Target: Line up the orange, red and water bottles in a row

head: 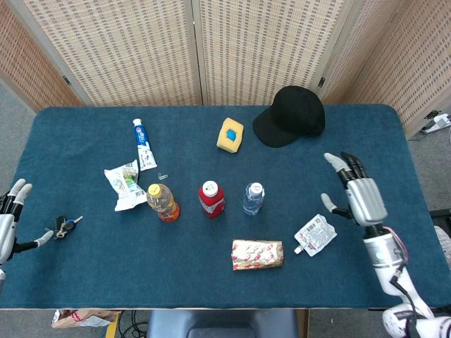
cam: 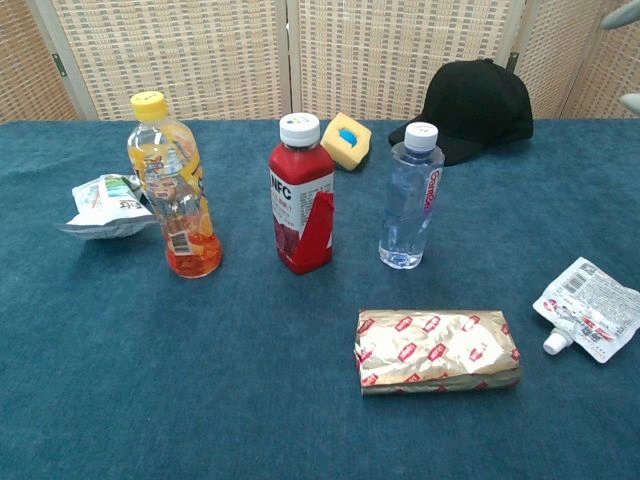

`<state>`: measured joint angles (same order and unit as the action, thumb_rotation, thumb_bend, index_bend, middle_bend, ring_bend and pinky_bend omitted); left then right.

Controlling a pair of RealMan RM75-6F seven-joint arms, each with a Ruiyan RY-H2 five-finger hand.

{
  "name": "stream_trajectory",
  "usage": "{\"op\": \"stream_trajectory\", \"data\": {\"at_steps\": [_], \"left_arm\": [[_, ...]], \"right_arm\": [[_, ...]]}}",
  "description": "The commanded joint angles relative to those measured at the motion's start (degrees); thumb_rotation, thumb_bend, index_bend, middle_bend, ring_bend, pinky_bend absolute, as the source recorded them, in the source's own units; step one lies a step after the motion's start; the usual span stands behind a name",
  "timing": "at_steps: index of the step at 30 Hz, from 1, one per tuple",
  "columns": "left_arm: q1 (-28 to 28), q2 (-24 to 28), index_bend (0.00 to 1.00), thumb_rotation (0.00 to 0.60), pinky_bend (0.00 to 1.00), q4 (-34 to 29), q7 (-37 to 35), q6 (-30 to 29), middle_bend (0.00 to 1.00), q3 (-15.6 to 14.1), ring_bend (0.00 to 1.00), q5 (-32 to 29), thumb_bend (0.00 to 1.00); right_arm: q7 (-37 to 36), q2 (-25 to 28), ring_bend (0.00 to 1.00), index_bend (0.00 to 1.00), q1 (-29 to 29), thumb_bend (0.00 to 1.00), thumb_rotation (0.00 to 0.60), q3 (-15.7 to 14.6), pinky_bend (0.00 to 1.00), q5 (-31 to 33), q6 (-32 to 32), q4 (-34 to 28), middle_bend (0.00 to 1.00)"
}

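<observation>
Blue counter (head: 84,274) carries the orange bottle (head: 163,202), red bottle (head: 211,199) and water bottle (head: 254,198) upright in one row. Right hand (head: 361,197) and left hand (head: 8,227) are spread, holding nothing.

Table: you have a blue cloth-covered table (head: 91,267).
Row: your orange bottle (head: 163,202), red bottle (head: 211,199) and water bottle (head: 254,198) stand upright, side by side, apart.
Front: a foil packet (head: 257,254) and a white pouch (head: 315,234) lie flat.
Back: you see a toothpaste tube (head: 143,144), crumpled wrapper (head: 125,185), yellow sponge (head: 230,135), black cap (head: 290,116).
Left edge: keys (head: 65,227).
</observation>
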<state>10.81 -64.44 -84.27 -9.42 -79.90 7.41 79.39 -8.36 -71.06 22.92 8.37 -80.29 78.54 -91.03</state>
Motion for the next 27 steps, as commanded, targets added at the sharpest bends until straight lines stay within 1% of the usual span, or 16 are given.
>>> {"op": "stream_trajectory", "data": {"at_steps": [1, 6, 8, 11, 13, 17, 21, 27], "left_arm": [[-0.04, -0.81, 0.0, 0.6, 0.06, 0.14, 1.09, -0.19, 0.0, -0.53, 0.0, 0.54, 0.13], [-0.2, -1.82, 0.0, 0.6, 0.06, -0.45, 3.87, -0.54, 0.0, -1.19, 0.0, 1.05, 0.13], [-0.25, -2.2, 0.0, 0.6, 0.06, -0.95, 4.61, -0.8, 0.0, -1.35, 0.0, 1.28, 0.13], [-0.37, -2.63, 0.0, 0.6, 0.06, -2.06, 5.32, -0.87, 0.0, -1.73, 0.0, 1.58, 0.13], [-0.55, -2.91, 0.0, 0.6, 0.06, -2.7, 6.56, -1.25, 0.0, -2.02, 0.0, 1.89, 0.13], [-0.84, -3.12, 0.0, 0.6, 0.06, -3.98, 7.59, -1.91, 0.0, -2.15, 0.0, 2.15, 0.13], [-1.49, -3.91, 0.0, 0.6, 0.06, -5.19, 9.86, -3.33, 0.0, -2.49, 0.0, 2.63, 0.13], [-2.25, -4.47, 0.0, 0.6, 0.06, -6.06, 11.76, -4.63, 0.0, -3.03, 0.0, 3.37, 0.13]], "right_arm": [[3.72, 4.13, 0.0, 0.1, -4.3, 0.39, 0.6, -1.66, 0.06, 2.7, 2.21, -3.03, 0.16], [8.4, 6.92, 0.03, 0.11, -9.44, 0.39, 0.6, -4.08, 0.06, 3.48, 6.05, -4.27, 0.17], [8.72, 7.68, 0.04, 0.13, -11.09, 0.39, 0.6, -5.14, 0.07, 2.82, 7.19, -5.19, 0.17], [8.26, 8.82, 0.07, 0.15, -13.3, 0.39, 0.6, -6.86, 0.11, 1.06, 8.44, -6.6, 0.19], [8.62, 9.28, 0.07, 0.15, -14.65, 0.39, 0.6, -7.81, 0.11, -0.14, 9.44, -7.25, 0.19], [9.07, 9.31, 0.07, 0.15, -16.22, 0.39, 0.6, -8.74, 0.11, -1.53, 10.58, -7.77, 0.19], [7.97, 8.21, 0.07, 0.15, -17.93, 0.39, 0.6, -10.34, 0.11, -4.7, 11.39, -7.54, 0.19], [8.12, 6.63, 0.07, 0.16, -18.51, 0.39, 0.6, -10.65, 0.11, -6.8, 11.07, -5.84, 0.19]]}}
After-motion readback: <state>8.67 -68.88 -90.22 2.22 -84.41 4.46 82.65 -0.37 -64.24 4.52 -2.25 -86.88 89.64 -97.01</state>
